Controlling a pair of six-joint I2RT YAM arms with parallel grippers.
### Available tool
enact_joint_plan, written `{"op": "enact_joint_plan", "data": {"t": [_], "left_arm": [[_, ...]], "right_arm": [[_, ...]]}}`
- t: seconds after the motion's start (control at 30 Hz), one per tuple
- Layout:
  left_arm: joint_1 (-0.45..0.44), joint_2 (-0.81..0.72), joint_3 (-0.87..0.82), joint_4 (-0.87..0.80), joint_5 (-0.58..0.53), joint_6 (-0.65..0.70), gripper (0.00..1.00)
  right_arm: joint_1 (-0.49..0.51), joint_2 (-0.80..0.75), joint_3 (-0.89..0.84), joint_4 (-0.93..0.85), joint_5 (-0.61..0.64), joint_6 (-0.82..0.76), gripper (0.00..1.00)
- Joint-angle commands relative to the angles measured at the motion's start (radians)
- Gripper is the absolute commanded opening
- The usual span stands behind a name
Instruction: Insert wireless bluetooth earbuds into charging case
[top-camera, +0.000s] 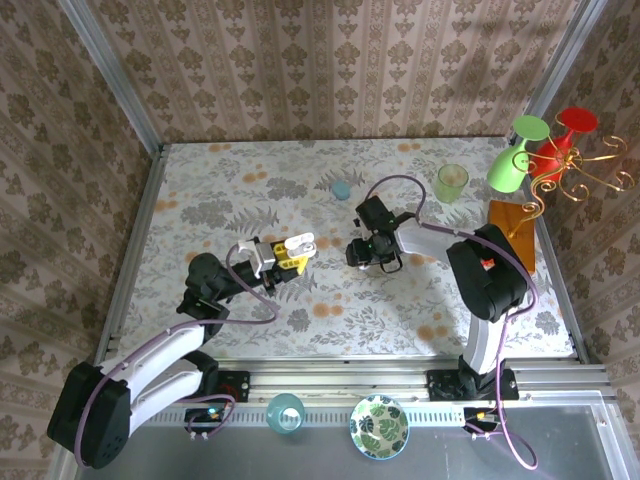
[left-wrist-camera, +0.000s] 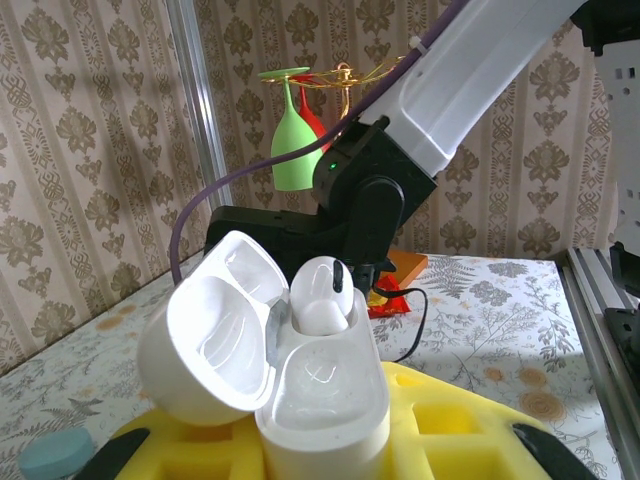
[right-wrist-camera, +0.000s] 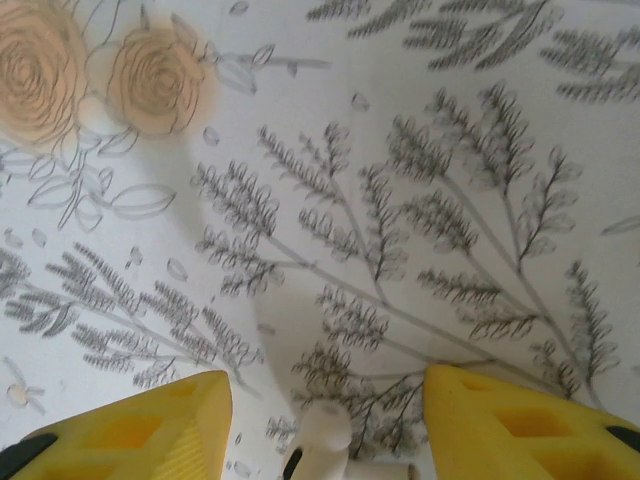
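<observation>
1. Charging case (top-camera: 300, 243): a small glossy white shell just left of centre in the overhead view. Its lid is hinged open and swings toward the left of the left wrist view.
2. Seated earbud (left-wrist-camera: 322, 295): a white piece standing upright in one well of the open case, at the centre of the left wrist view.
3. Left gripper (top-camera: 288, 258): its yellow fingers (left-wrist-camera: 450, 420) are clamped on the base of the case from both sides.
4. Loose earbud (right-wrist-camera: 322, 432): a tiny white piece at the bottom centre of the right wrist view. It lies between the right fingers and touches neither.
5. Right gripper (right-wrist-camera: 328, 390): its yellow fingers stand wide apart over the floral table (top-camera: 240, 190). In the overhead view it sits just right of the case, pointing down.
6. Teal lump (top-camera: 341, 189): it rests on the table above centre in the overhead view, well apart from both grippers.
7. Green cup (top-camera: 451, 183): upper right of the table in the overhead view.
8. Green glass (top-camera: 515, 155) and red glass (top-camera: 565, 140): both hang upside down from a gold wire rack (top-camera: 590, 180) at the upper right edge.
9. Patterned bowl (top-camera: 379, 427) and teal cup (top-camera: 285, 412): both sit at the bottom edge of the overhead view, between the arm bases.
</observation>
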Motion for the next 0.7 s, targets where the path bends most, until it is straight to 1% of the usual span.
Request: {"op": "enact_joint_plan", "data": {"t": [0.0,0.2,0.33,0.43,0.67], "left_arm": [[-0.007,0.013,0.038,0.035,0.013,0.014,0.05],[-0.008,0.044,0.036,0.074,0.023,-0.002,0.05],[-0.008,0.049,0.036,0.081,0.021,0.0,0.05],[-0.008,0.045,0.035,0.082,0.023,-0.003,0.05],[-0.009,0.01,0.027,0.05,0.015,0.0,0.05]], "right_arm": [[0.03,-0.047,-0.053,-0.054,-0.077,0.031,0.53],[0.05,-0.132,-0.079,-0.073,-0.093,0.031,0.53],[0.048,-0.152,-0.057,-0.102,0.003,0.025,0.52],[0.044,-0.114,-0.007,-0.144,0.057,0.013,0.53],[0.037,0.039,0.168,-0.291,0.058,-0.027,0.52]]}}
